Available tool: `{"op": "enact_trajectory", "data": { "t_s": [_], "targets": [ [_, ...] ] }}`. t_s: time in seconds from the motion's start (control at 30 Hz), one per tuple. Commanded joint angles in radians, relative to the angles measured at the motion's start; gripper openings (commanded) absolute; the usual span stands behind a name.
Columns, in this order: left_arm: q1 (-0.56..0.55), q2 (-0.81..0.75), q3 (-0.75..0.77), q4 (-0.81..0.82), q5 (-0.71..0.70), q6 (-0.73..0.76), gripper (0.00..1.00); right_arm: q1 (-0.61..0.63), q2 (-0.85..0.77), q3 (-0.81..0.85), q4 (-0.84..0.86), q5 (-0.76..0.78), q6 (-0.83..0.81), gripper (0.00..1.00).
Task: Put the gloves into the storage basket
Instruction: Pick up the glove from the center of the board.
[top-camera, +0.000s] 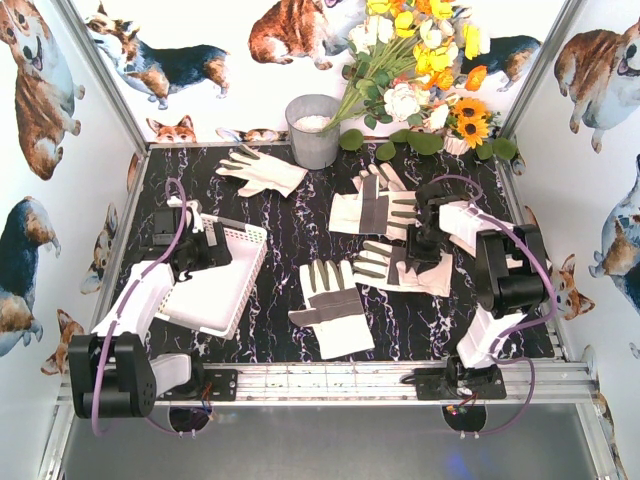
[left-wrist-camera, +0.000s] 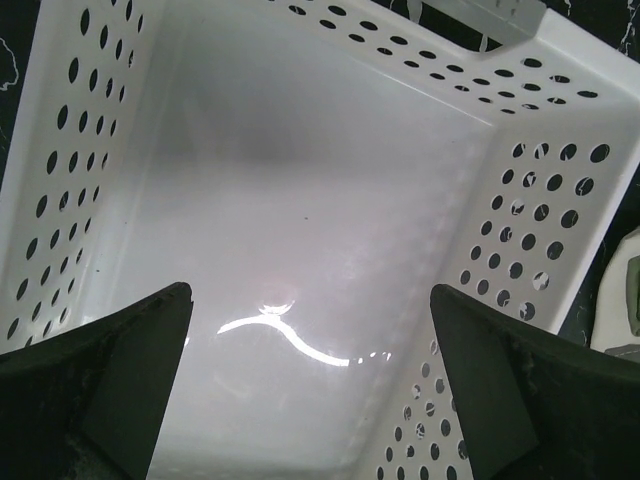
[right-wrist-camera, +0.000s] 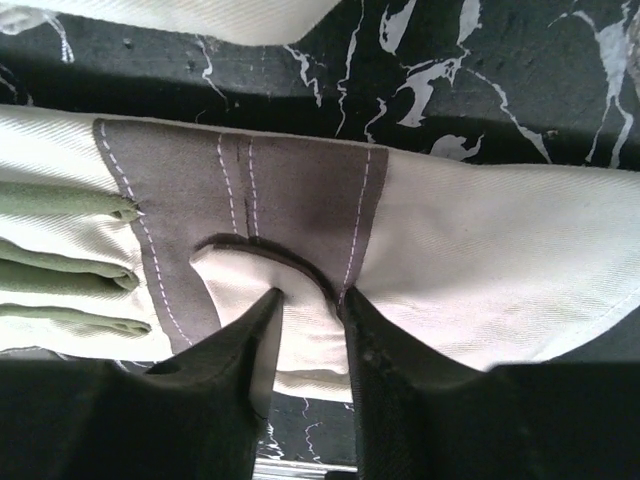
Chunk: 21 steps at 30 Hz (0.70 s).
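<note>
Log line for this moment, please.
left hand: open over storage basket | basket empty | right hand: closing on glove | other gloves: five, outside basket

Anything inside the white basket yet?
No glove visible: the left wrist view shows bare white floor in the basket. The fingers of the open left gripper hide its near corners; overhead, the left arm covers part of it.

The basket (left-wrist-camera: 300, 200) is glossy white plastic; the gloves (right-wrist-camera: 480, 250) are matt woven cloth; the tabletop (top-camera: 290, 230) looks smooth, marbled.
</note>
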Motion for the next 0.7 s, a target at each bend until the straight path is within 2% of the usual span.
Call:
{"op": "enact_trajectory", "data": {
  "t_s": [0.0,0.1,0.23,0.47,0.57,0.67],
  "targets": [
    [0.017,0.005,0.018,0.02,0.018,0.009,1.0,0.004,0.048,0.039,-0.018,0.055,0.023,0.29],
    [0.016,-0.022,0.018,0.011,0.03,-0.002,1.0,0.007,0.037,0.028,-0.016,0.045,0.03,0.19],
    [0.016,-0.076,0.019,-0.019,0.077,-0.043,1.0,0.007,-0.039,0.016,-0.032,0.047,0.045,0.0],
    [-0.01,-0.179,0.085,-0.007,0.263,-0.135,0.98,0.007,-0.233,0.023,-0.1,0.048,0.068,0.0],
    [-0.075,-0.204,0.122,0.019,0.297,-0.176,0.97,0.007,-0.321,0.034,-0.121,0.0,0.079,0.0],
    [-0.181,-0.207,0.175,0.033,0.275,-0.195,0.97,0.008,-0.397,0.047,-0.129,-0.068,0.084,0.0]
  ]
}}
